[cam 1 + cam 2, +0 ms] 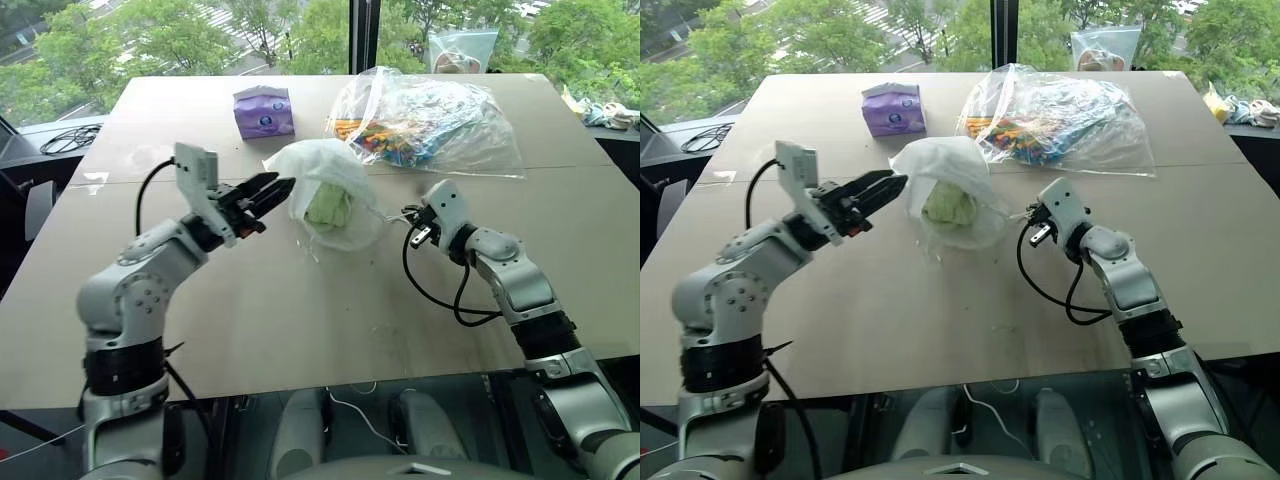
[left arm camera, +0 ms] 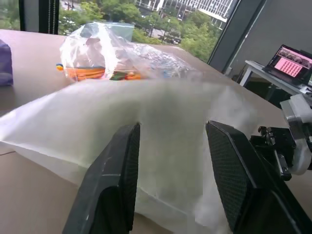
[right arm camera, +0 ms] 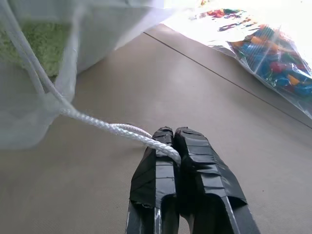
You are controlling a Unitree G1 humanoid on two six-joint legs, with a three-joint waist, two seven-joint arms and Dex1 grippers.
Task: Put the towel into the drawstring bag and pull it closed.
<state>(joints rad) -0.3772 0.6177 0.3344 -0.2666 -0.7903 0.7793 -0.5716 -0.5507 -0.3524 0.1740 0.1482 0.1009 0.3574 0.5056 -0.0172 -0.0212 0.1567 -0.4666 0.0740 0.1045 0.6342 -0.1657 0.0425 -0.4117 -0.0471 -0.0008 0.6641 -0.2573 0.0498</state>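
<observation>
The drawstring bag [image 1: 330, 195] lies mid-table with the towel [image 1: 328, 207] inside it. To its right, the right gripper [image 3: 171, 141] is clamped on the white cord [image 3: 92, 123]. At its left edge, the left gripper [image 1: 270, 189] hovers with jaws parted, gripping nothing. Unbraced, the bag may drag along when the cord is pulled, leaving its mouth open.

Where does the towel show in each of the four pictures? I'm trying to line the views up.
Left eye view: the towel sits mid-table, inside the drawstring bag.
Right eye view: mid-table again, inside the bag.
Left wrist view: I cannot make it out behind the bag's fabric.
Right wrist view: a green patch behind the white cord.
Shared landmark: the clear plastic bag of colourful items.
</observation>
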